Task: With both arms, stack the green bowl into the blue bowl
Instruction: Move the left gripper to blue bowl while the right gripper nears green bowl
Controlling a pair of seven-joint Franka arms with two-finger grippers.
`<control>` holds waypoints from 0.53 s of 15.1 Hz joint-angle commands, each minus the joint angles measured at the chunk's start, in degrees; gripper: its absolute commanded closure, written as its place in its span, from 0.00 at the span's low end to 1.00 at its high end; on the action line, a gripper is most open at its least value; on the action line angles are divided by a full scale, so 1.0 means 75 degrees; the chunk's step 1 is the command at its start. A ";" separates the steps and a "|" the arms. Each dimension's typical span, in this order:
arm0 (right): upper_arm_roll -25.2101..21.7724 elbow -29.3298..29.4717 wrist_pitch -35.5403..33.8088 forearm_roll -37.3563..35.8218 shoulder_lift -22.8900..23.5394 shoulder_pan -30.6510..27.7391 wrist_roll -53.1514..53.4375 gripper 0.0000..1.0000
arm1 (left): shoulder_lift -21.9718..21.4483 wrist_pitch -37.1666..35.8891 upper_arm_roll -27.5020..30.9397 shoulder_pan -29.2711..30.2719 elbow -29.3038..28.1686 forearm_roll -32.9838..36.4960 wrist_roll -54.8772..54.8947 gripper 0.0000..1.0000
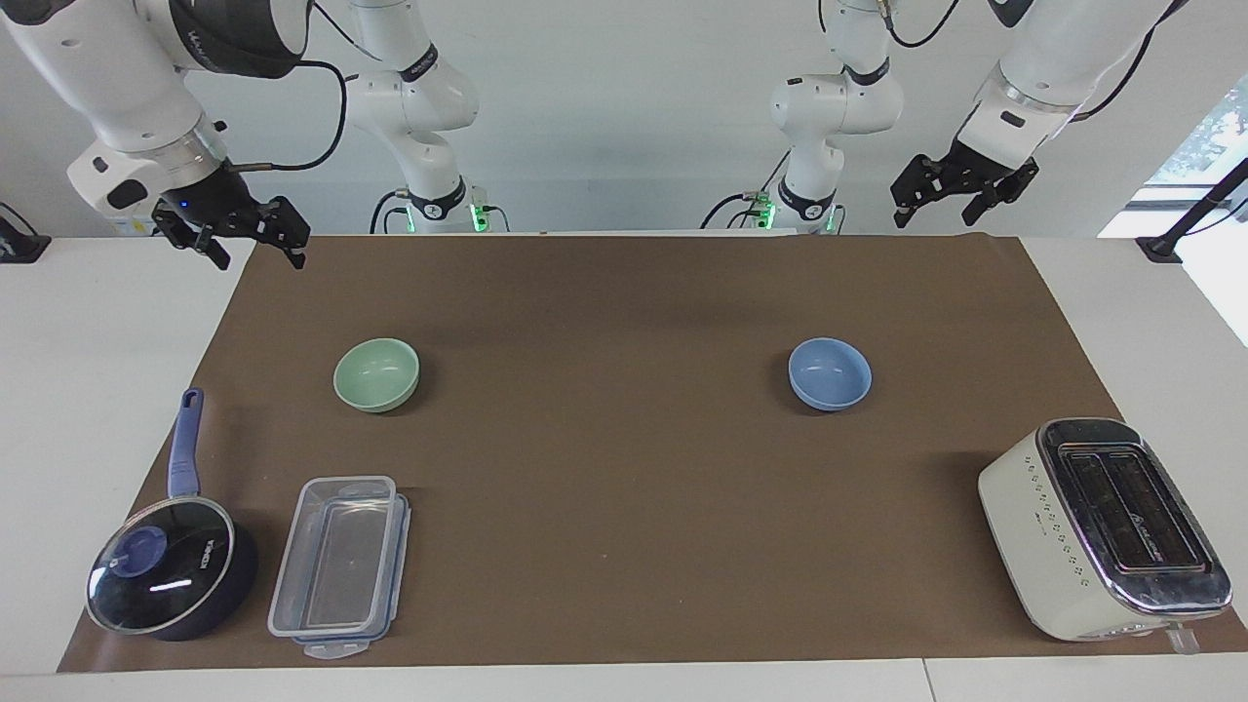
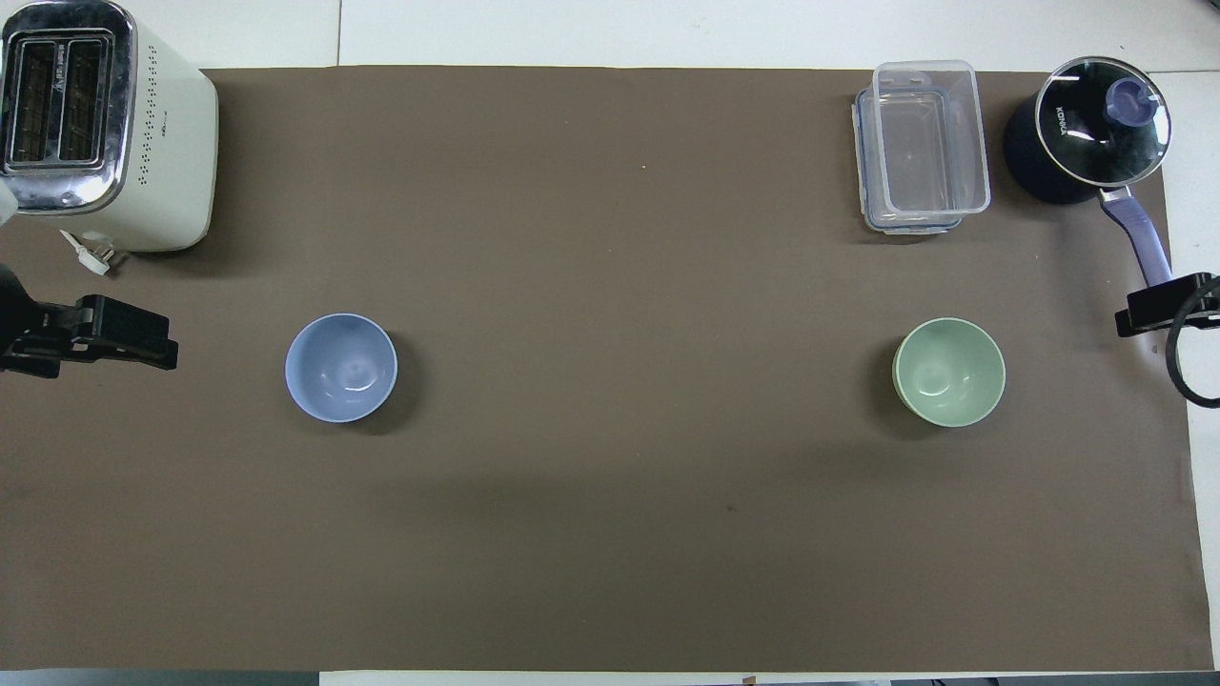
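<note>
The green bowl point(image 1: 376, 374) point(image 2: 949, 372) stands upright and empty on the brown mat point(image 1: 624, 507), toward the right arm's end of the table. The blue bowl point(image 1: 830, 373) point(image 2: 341, 367) stands upright and empty toward the left arm's end, level with the green bowl. My right gripper point(image 1: 260, 259) point(image 2: 1134, 319) hangs open and empty in the air over the mat's edge at its own end. My left gripper point(image 1: 936, 216) point(image 2: 164, 345) hangs open and empty over the mat's edge at its end. Neither gripper touches a bowl.
A dark blue saucepan with a glass lid point(image 1: 171, 575) point(image 2: 1087, 133) and a clear plastic container point(image 1: 341, 565) point(image 2: 920, 148) stand farther from the robots than the green bowl. A white toaster point(image 1: 1102, 526) point(image 2: 105, 133) stands farther than the blue bowl.
</note>
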 commanded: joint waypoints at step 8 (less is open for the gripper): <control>0.0029 -0.0070 0.0055 0.0026 -0.0068 -0.0052 -0.0120 0.00 | -0.0261 0.0042 -0.0011 0.0037 -0.0391 -0.0137 0.0004 0.00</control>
